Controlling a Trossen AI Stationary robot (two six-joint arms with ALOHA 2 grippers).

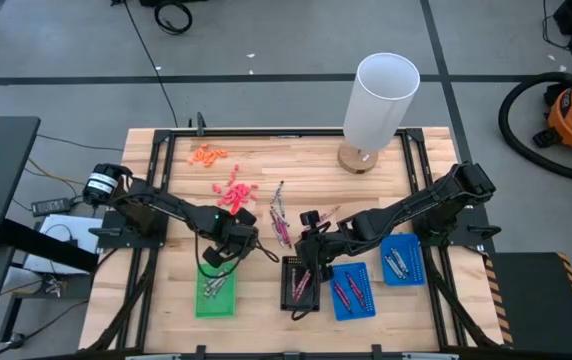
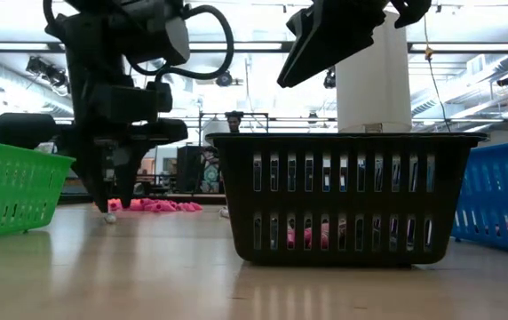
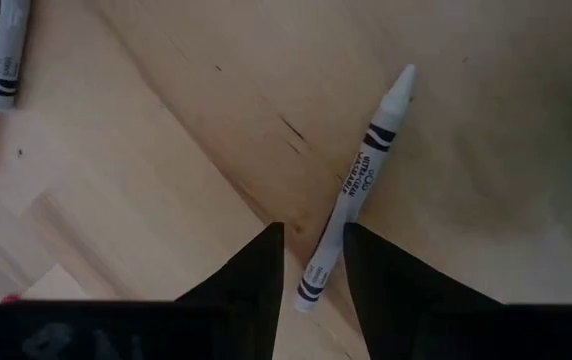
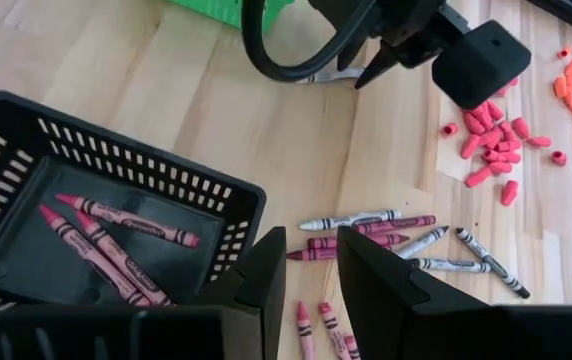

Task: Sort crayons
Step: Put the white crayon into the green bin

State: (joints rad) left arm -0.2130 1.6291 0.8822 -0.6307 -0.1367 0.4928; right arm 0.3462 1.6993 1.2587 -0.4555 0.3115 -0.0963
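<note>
**Even overhead light, backlit low view**

Bright ceiling strips glare behind the low view, leaving the black basket [image 2: 347, 197] and arms as silhouettes reflected faintly on the glossy desk [image 2: 192, 276]. Shadows stay soft. In the left wrist view, the white crayon [image 3: 357, 184] is sharp while the near fingers blur.

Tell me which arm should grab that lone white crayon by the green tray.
Left. The left gripper already straddles the white crayon on the table, fingers open. The right gripper hovers at the black basket.
</note>
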